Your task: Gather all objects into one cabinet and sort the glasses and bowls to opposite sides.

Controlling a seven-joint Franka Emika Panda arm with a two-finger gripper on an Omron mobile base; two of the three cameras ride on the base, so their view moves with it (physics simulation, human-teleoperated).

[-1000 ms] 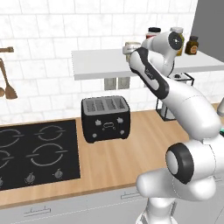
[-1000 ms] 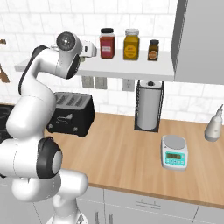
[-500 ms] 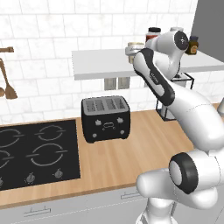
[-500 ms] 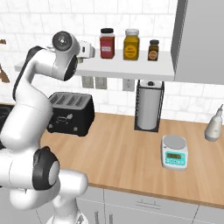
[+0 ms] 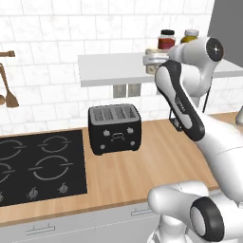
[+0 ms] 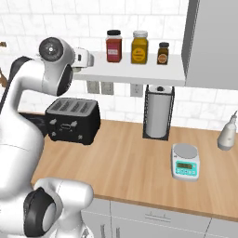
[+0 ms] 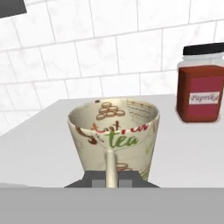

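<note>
- The cream-beige ceramic mug printed with "tea" lettering [image 7: 113, 136] stands upright on the white shelf board over the wall sockets [image 5: 111, 71], left of the red paprika jar with a black lid [image 7: 200, 85].
- The dark two-finger gripper [image 7: 110, 176] sits at the near side of that mug, its fingers pressed together on the mug's thin handle, so it is pinching the mug by the handle.
- In the hand view the mug's base looks level with the shelf; I cannot tell whether it is touching or already raised.
- 3 lidded jars line the right part of this shelf: the red one, an amber jar [image 6: 139, 47] and a small dark jar [image 6: 162, 52].
- Judged from this, the task is early: 1 object is gripped, nothing is gathered or sorted.
- Left to do: carry the mug to the target cabinet, bring the other pieces, then place glasses and bowl at opposite ends.
- The black toaster [image 5: 114, 128] on the wooden counter [image 6: 135, 162] stays out of it.
</note>
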